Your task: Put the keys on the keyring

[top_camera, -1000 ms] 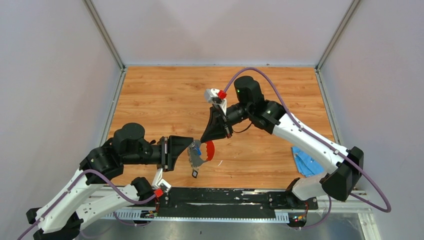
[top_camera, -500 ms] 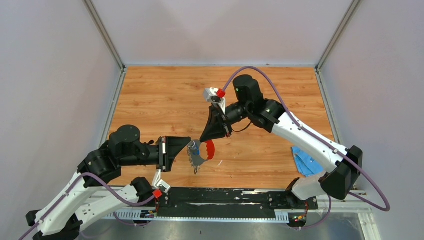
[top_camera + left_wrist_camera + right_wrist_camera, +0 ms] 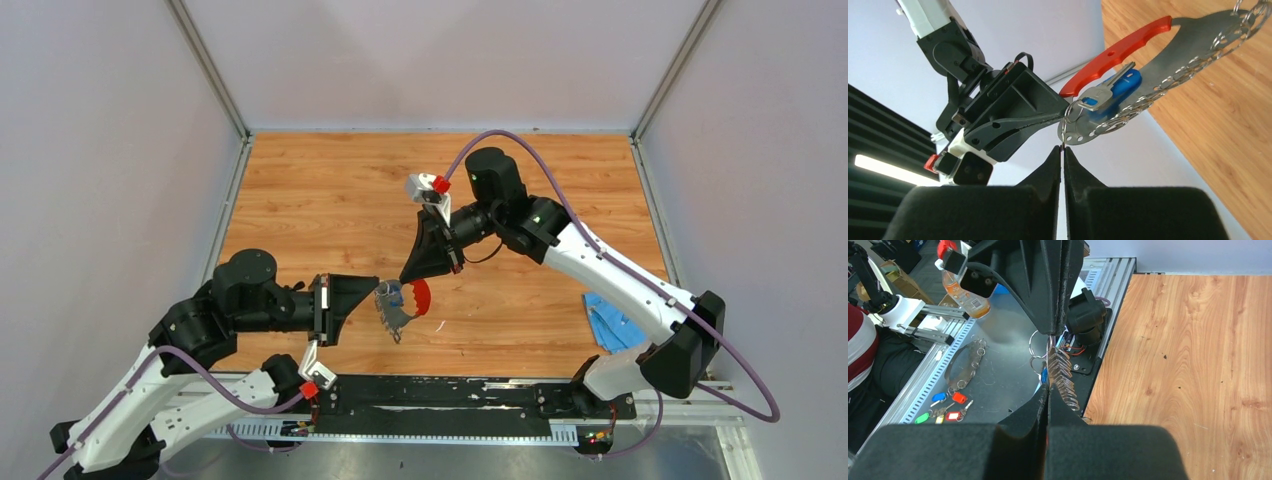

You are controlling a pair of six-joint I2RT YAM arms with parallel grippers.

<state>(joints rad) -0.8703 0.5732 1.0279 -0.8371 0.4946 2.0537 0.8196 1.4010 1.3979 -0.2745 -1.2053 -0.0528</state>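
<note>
Left end effector pinched shut on a thin split ring just above its tips. Right end effector clamps the keyring, with the blue-headed key beside its tips. Advised: steady hold, gentle pull, no twisting.

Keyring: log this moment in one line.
keyring: held aloft by right fingers | left fingers: shut on its small ring | blue key: on keyring
</note>
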